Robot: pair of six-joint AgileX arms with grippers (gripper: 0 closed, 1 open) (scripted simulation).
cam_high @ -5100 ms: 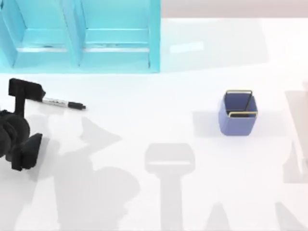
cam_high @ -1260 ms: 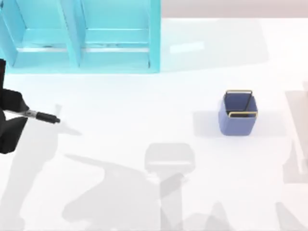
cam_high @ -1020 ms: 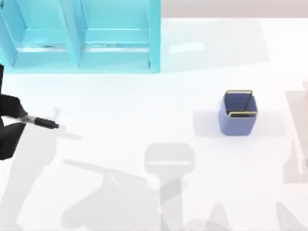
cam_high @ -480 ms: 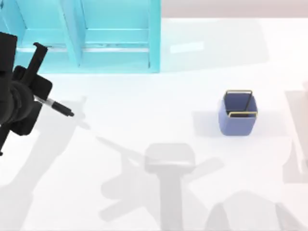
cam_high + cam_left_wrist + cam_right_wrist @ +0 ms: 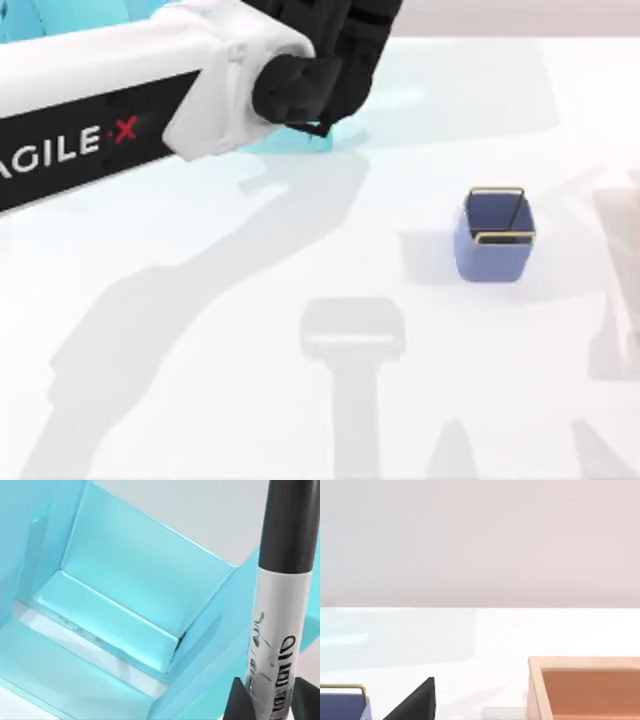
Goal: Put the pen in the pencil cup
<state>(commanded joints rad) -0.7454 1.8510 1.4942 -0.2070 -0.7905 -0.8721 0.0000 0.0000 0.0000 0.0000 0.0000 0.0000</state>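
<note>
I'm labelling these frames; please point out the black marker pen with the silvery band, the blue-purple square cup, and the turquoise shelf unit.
Black marker pen (image 5: 274, 645): left wrist view, silvery labelled band.
Blue-purple square cup (image 5: 490, 258): top view, front wall.
Turquoise shelf unit (image 5: 125, 575): left wrist view, inner wall.

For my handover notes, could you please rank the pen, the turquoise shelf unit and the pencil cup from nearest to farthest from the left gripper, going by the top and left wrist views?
1. The pen: gripped by the left gripper itself, seen in the left wrist view.
2. The turquoise shelf unit: right beneath the gripper, at the table's far left.
3. The pencil cup: apart, on the table's right half.
</note>
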